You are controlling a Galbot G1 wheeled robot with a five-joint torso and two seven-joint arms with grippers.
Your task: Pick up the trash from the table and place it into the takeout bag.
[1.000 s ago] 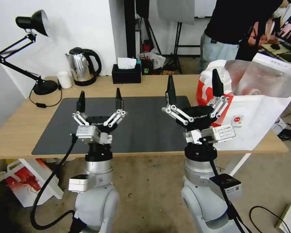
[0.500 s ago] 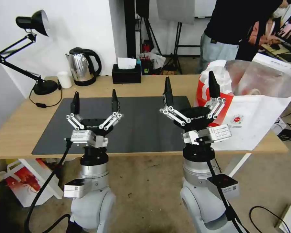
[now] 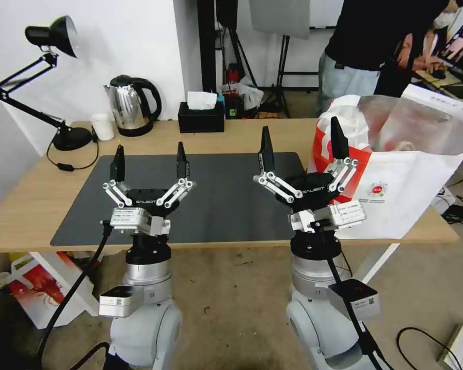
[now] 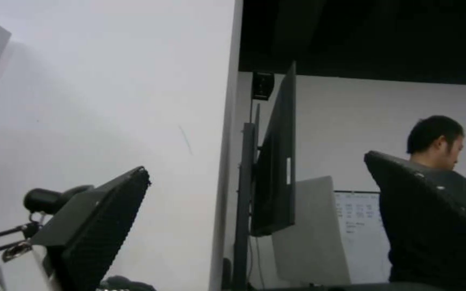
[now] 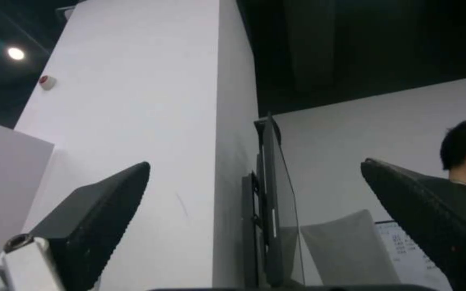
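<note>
Both tools point upward at the near edge of the bench (image 3: 36,195), left tool (image 3: 148,160) and right tool (image 3: 299,145) spread wide, empty. The takeout bag (image 3: 396,195) stands at the bench's right end, some trash (image 3: 407,146) inside.

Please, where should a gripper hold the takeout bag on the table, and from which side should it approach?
Probably the takeout bag is best gripped at its open top rim, coming from above: the rim is thin and stands upright, while the boxy body looks too wide for the jaws. The open right gripper is nearest.
</note>
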